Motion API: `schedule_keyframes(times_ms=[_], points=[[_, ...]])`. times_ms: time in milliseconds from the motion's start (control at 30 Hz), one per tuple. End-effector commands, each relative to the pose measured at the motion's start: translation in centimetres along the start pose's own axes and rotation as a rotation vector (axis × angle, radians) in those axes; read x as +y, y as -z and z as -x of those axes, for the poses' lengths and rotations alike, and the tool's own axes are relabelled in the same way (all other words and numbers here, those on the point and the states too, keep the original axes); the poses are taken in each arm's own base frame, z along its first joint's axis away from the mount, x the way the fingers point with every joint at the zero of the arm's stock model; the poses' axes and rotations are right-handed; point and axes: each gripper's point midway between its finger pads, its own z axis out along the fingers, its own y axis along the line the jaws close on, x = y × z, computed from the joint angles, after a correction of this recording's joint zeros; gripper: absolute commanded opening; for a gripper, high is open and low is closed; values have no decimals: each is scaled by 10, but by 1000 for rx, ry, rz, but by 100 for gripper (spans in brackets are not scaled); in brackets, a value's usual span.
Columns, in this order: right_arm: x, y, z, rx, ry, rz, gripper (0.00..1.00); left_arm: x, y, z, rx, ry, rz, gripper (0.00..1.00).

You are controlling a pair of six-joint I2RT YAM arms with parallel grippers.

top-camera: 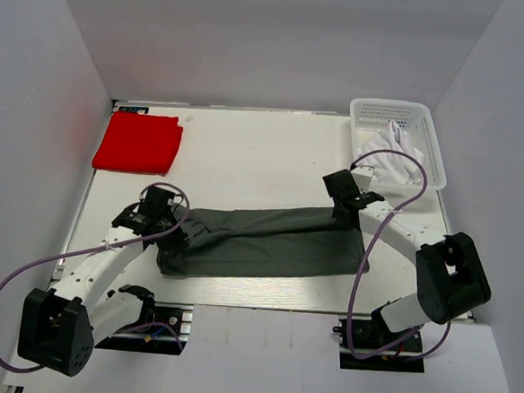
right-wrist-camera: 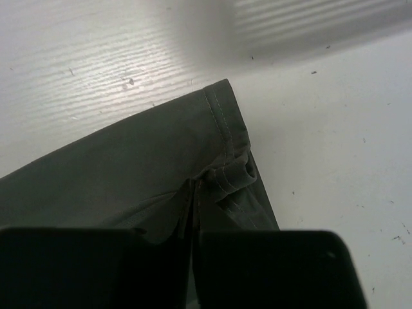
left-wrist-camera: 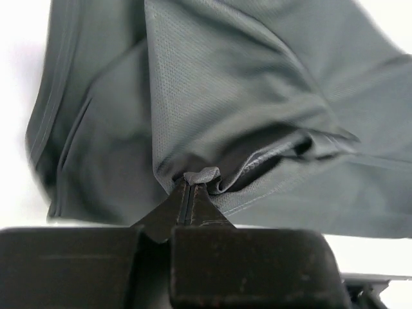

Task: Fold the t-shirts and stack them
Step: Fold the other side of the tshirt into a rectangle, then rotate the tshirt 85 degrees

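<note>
My left pincer (left-wrist-camera: 191, 183) and right pincer (right-wrist-camera: 195, 191) each clamp a bunched edge of the dark grey t-shirt (top-camera: 268, 244); I cannot see the layers beneath.

The left arm (top-camera: 104, 262) and right arm (top-camera: 401, 233) have white links between bulky black joint housings (top-camera: 54, 333), each on a black base plate (top-camera: 177, 317). A thin lilac cable (top-camera: 25, 268) loops beside each. The left gripper (left-wrist-camera: 192, 187) and right gripper (right-wrist-camera: 195, 190) are matte black, with wedge-shaped fingers (left-wrist-camera: 205, 207)
</note>
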Motion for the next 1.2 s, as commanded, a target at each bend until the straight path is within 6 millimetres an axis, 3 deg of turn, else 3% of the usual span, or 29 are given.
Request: schedule_keyframes(times_ms=[0,33,67,100,200,267,300,500,600,700,833,900,1033,1167], points=[[-8,-2,-13,36,-13,-42,4,22,8,-41,161,54,77,3],[-12,-2,-24,77,-7,-63,33,17,16,-51,217,40,42,40],[-14,-2,-27,91,0,-68,42,15,21,-52,234,42,37,40],[-16,-1,-31,103,-2,-75,46,17,24,-57,253,44,45,71],[-24,8,-40,130,10,-77,66,17,43,-55,250,17,50,82],[-25,15,-35,113,17,-49,75,6,51,-45,213,-1,6,90],[-19,17,-32,115,48,-5,90,-1,52,-37,180,-21,-31,99],[28,34,0,2,66,252,90,-46,49,4,52,-74,-168,99],[48,37,10,-61,94,361,90,-65,35,24,-22,-79,-229,99],[71,36,16,-93,87,462,90,-73,15,27,-28,-82,-251,99],[83,18,4,-30,88,450,90,-57,-23,12,68,-73,-156,99],[78,11,-6,8,89,412,90,-53,-33,17,64,-60,-101,99],[62,0,-49,104,81,368,90,-44,-62,20,80,-37,-14,99],[53,6,-89,170,121,415,90,-36,-89,38,53,-33,104,99]])
